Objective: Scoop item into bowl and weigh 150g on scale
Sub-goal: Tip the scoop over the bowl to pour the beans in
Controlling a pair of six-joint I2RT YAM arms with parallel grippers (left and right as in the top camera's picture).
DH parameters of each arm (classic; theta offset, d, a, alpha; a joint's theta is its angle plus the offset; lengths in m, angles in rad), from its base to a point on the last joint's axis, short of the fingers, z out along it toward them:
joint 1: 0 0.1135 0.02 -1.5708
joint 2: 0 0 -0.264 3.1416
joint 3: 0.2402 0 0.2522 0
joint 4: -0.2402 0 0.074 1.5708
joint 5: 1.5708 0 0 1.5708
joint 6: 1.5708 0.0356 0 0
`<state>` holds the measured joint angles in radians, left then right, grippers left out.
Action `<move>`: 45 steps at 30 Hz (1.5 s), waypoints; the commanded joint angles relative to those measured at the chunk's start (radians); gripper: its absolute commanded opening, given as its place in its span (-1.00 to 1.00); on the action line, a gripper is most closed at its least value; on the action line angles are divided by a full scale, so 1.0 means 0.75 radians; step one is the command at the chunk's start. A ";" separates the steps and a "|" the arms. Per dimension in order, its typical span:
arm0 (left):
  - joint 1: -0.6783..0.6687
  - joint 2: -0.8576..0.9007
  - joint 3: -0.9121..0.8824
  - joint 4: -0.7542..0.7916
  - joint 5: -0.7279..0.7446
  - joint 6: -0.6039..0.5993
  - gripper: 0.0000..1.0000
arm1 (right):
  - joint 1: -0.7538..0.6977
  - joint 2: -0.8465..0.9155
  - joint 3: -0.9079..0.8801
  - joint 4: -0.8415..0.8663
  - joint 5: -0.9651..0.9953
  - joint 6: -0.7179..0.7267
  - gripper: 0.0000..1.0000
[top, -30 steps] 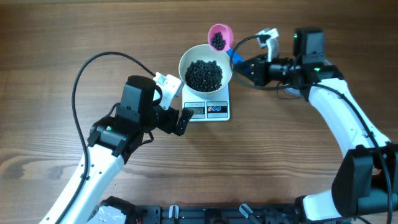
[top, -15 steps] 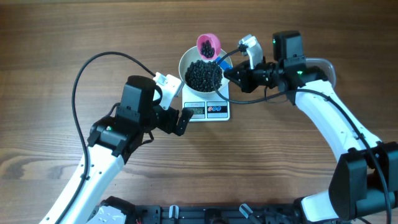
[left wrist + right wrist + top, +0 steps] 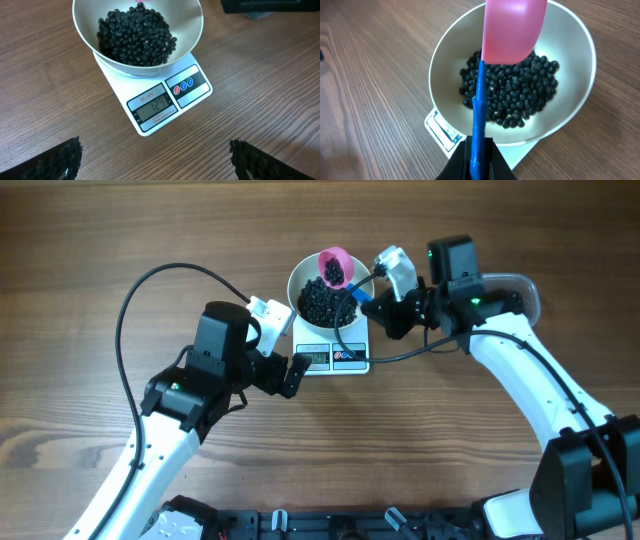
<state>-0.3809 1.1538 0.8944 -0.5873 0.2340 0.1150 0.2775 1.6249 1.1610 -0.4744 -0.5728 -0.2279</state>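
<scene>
Black beans (image 3: 325,302): heaped in white bowl (image 3: 296,280), on scale (image 3: 347,358), far centre of worktop (image 3: 100,240). Pink scoop (image 3: 333,267), blue handle: above bowl's far side, gripped by right pincer (image 3: 368,297), arm reaching in from right. Left pincer (image 3: 284,342): wide open, hovering just left of scale, arm bent

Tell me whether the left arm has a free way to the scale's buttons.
Probably yes. The left pincer hangs open just before the scale, nothing lying between them; the bowl leaves the buttons uncovered.
</scene>
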 commanded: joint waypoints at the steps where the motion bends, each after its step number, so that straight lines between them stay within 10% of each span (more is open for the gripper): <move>1: -0.005 0.010 -0.006 -0.001 0.012 0.015 1.00 | 0.016 -0.035 0.013 0.006 0.055 -0.045 -0.91; 45: -0.005 0.010 -0.006 0.000 0.012 0.015 1.00 | 0.055 -0.055 0.013 -0.048 0.205 -0.123 -0.92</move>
<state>-0.3809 1.1538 0.8944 -0.5873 0.2340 0.1150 0.3054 1.6115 1.1610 -0.5098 -0.4267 -0.3164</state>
